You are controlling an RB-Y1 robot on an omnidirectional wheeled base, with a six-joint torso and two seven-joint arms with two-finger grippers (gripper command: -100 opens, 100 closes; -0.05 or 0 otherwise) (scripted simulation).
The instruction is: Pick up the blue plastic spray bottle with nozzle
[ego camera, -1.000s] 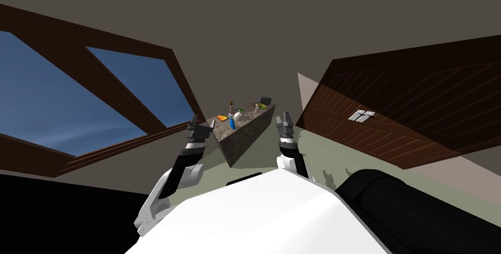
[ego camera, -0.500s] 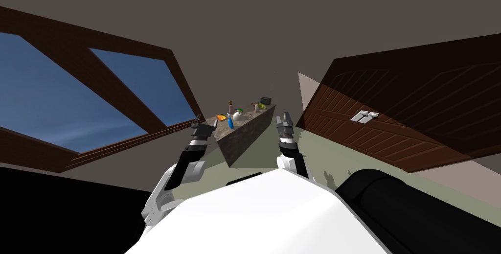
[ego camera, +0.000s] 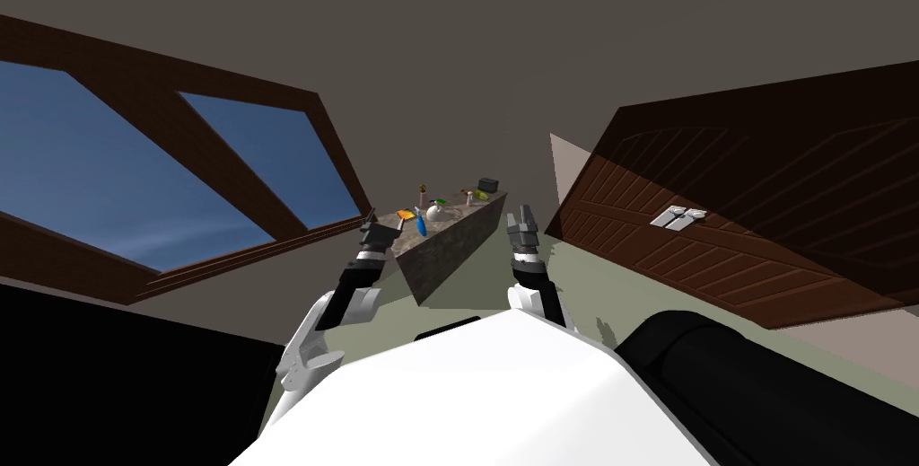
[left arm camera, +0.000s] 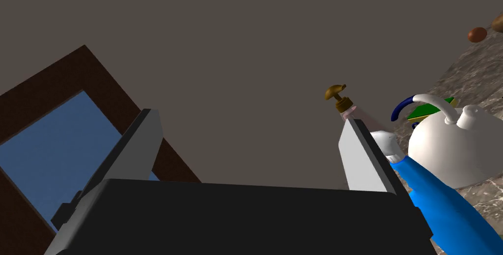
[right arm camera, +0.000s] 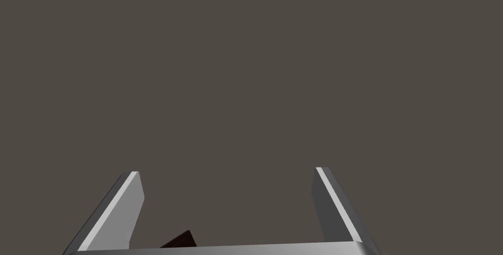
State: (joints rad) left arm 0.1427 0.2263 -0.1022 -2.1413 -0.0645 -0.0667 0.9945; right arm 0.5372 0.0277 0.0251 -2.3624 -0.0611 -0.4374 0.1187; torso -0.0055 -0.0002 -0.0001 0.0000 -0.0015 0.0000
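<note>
My left jaws hang released at the near corner of the desk [ego camera: 441, 259], spread wide to straddle a body. The blue spray bottle [left arm camera: 442, 203] sits on the desk beside a white kettle [left arm camera: 454, 151], outside the nearer finger (not between them yet), so I judge the approach unfinished. My right jaws, also released, wait off the desk's other side.

the counter [left arm camera: 471, 70] has a mottled grey-brown, stone-like top, matt and slightly rough. the blue spray bottle [left arm camera: 442, 203] looks like smooth plastic, with a plain white nozzle. the white kettle [left arm camera: 452, 154] is smooth and faintly glossy. the pump head [left arm camera: 335, 91] looks brassy. the window frame [ego camera: 193, 146] and the slatted door [ego camera: 745, 218] show dark wood. the left tool [left arm camera: 250, 119] has flat, matt grey fingers [left arm camera: 361, 158].
</note>
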